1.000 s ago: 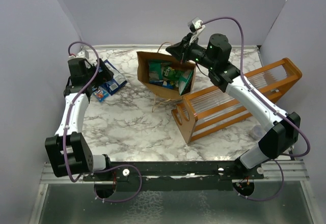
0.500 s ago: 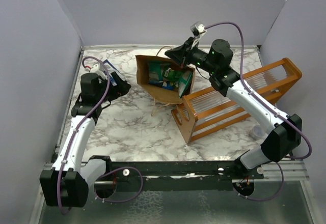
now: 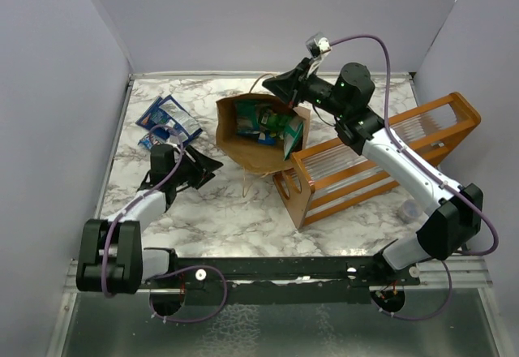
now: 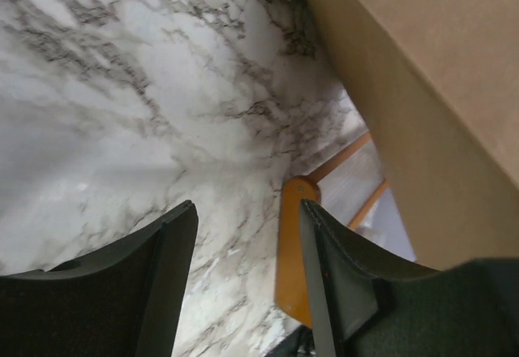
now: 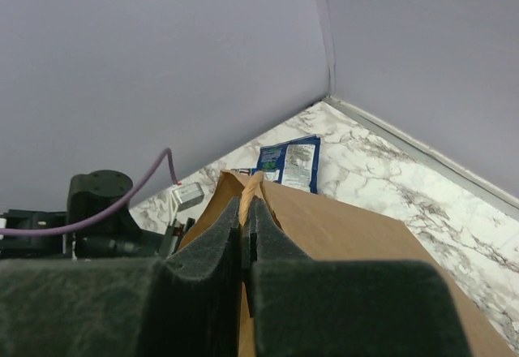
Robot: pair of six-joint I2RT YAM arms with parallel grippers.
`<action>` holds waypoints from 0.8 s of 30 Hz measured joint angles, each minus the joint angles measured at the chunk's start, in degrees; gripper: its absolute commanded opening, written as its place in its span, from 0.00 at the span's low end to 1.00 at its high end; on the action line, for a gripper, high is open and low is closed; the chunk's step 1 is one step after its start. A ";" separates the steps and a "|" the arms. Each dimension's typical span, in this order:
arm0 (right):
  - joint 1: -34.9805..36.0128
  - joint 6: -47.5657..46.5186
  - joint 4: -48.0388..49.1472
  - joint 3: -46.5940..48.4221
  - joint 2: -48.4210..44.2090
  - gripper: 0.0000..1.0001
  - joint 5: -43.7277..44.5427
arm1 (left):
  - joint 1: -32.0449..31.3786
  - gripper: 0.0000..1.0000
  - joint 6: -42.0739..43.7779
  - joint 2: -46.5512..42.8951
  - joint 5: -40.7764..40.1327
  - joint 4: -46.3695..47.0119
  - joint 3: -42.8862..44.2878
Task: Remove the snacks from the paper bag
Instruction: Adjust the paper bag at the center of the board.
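The brown paper bag [image 3: 258, 148] stands leaning at the middle back, its mouth open upward. Several teal, green and blue snacks [image 3: 261, 119] show inside it. My right gripper [image 3: 277, 86] is shut on the bag's handle, and in the right wrist view the paper handle [image 5: 253, 191] is pinched between the pads. Blue-and-white snack packets [image 3: 166, 120] lie on the table at the back left, one also in the right wrist view [image 5: 290, 162]. My left gripper [image 3: 211, 166] is low, left of the bag, open and empty [image 4: 247, 209], with the bag's side [image 4: 430, 89] close by.
An orange wooden rack [image 3: 381, 150] with clear slats stands right of the bag, touching it; its end [image 4: 293, 251] shows between my left fingers. Grey walls close in the left, back and right sides of the marble table [image 3: 219, 211].
My left arm has swung from the back-left packets down and toward the bag, its jaws narrowing. The packets stay on the table. My right gripper keeps its hold, barely shifted.
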 measured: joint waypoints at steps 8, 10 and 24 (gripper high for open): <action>0.00 0.02 -0.22 0.00 -0.68 0.02 -0.66 | -2.80 0.45 -14.84 24.76 5.51 24.13 5.40; 0.00 0.02 -0.24 0.00 -0.90 0.01 -0.79 | -4.68 0.43 -18.60 33.16 6.54 29.83 9.75; 0.00 -4.61 -1.44 -2.49 -2.36 0.01 1.07 | -8.55 0.45 -22.25 52.39 7.69 33.77 35.26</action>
